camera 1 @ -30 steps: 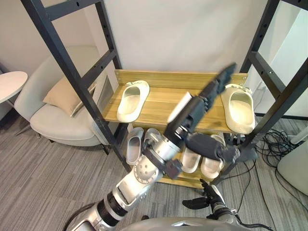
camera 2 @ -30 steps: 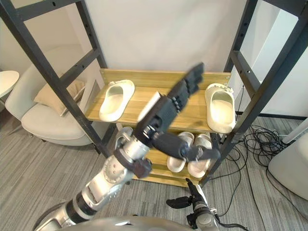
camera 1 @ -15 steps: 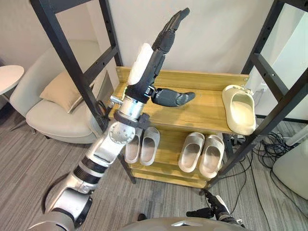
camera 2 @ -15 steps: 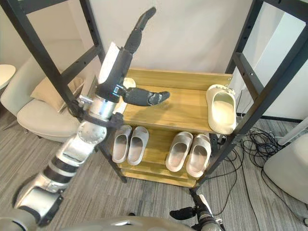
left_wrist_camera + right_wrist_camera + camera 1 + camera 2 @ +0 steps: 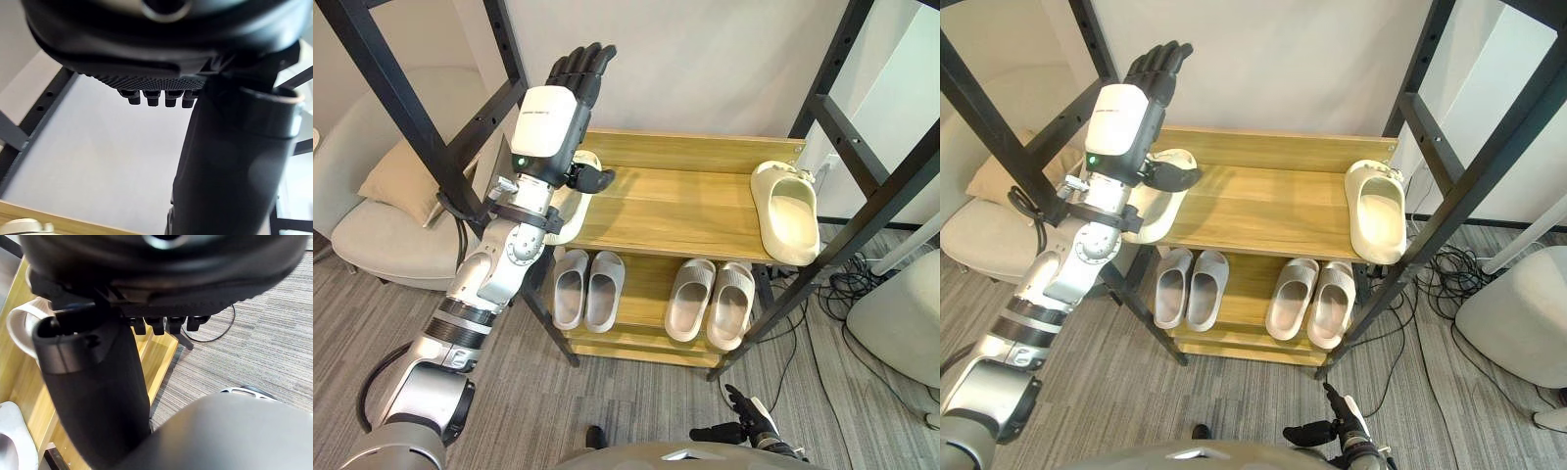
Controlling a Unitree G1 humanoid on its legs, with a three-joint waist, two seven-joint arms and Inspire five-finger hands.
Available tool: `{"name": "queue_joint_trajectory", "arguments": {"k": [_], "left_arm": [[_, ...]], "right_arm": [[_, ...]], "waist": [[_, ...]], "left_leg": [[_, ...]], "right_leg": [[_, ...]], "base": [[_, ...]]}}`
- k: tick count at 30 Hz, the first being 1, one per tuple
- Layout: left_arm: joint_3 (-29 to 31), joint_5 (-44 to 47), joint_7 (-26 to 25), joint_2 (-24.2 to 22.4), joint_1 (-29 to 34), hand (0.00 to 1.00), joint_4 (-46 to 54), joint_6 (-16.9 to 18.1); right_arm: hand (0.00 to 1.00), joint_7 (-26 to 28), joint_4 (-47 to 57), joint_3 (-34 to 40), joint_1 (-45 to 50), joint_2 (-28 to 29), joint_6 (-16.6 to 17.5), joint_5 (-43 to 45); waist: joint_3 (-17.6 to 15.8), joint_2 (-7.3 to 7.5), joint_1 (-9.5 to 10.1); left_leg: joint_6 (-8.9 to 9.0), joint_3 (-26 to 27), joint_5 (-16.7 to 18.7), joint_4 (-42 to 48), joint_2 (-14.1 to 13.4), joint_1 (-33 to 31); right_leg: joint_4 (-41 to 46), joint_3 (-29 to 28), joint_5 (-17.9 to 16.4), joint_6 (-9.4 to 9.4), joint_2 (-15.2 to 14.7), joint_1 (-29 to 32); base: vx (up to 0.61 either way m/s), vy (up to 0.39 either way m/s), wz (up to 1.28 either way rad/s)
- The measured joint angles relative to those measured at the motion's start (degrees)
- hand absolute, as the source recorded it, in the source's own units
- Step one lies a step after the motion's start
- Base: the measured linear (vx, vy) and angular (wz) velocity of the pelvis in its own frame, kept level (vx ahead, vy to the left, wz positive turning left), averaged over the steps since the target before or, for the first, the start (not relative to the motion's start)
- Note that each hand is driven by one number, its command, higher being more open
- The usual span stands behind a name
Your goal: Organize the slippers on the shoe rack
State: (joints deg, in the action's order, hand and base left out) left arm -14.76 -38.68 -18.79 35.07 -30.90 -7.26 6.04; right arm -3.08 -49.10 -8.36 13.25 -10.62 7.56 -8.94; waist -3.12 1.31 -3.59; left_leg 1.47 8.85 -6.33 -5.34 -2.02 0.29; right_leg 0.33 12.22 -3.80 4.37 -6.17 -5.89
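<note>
Wooden shelf [image 5: 675, 201] bears a cream slipper [image 5: 786, 211] toe-to-wall; left hand [image 5: 548, 116] raised, fingers straight.

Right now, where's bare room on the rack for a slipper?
Middle of the top shelf, between the left cream slipper partly behind the left hand and the right cream slipper. The lower shelf is crowded: left grey pair, right grey pair.

The shoe rack [image 5: 675, 201] bears cream slippers [image 5: 785, 211] above, grey slippers [image 5: 713, 302] below.
</note>
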Motion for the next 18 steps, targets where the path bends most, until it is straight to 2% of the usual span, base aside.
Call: {"name": "queue_joint_trajectory", "arguments": {"k": [6, 18], "left_arm": [[3.5, -3.1, 0.0, 1.1, 0.0, 1.0, -1.9, -2.6], [4.9, -5.9, 0.0, 1.6, 0.4, 1.0, -1.8, -2.7]], "right_arm": [[1.0, 0.0, 0.1, 0.7, 0.0, 0.6, 0.0, 0.0], [1.0, 0.1, 1.3, 1.4, -0.1, 0.7, 0.0, 0.0]], "waist": [[-0.8, 0.56, 0.23], [-1.3, -0.17, 0.71]], "left_leg": [[0.35, 0.5, 0.3, 0.3, 0.0, -0.4], [0.38, 0.8, 0.3, 0.1, -0.1, -0.4]], "right_leg": [[-0.3, -0.6, 0.1, 0.0, 0.1, 0.6], [-1.2, -1.1, 0.8, -0.06, 0.1, 0.6]], "base": [[0.0, 0.002, -0.05], [-0.02, 0.007, -0.03]]}}
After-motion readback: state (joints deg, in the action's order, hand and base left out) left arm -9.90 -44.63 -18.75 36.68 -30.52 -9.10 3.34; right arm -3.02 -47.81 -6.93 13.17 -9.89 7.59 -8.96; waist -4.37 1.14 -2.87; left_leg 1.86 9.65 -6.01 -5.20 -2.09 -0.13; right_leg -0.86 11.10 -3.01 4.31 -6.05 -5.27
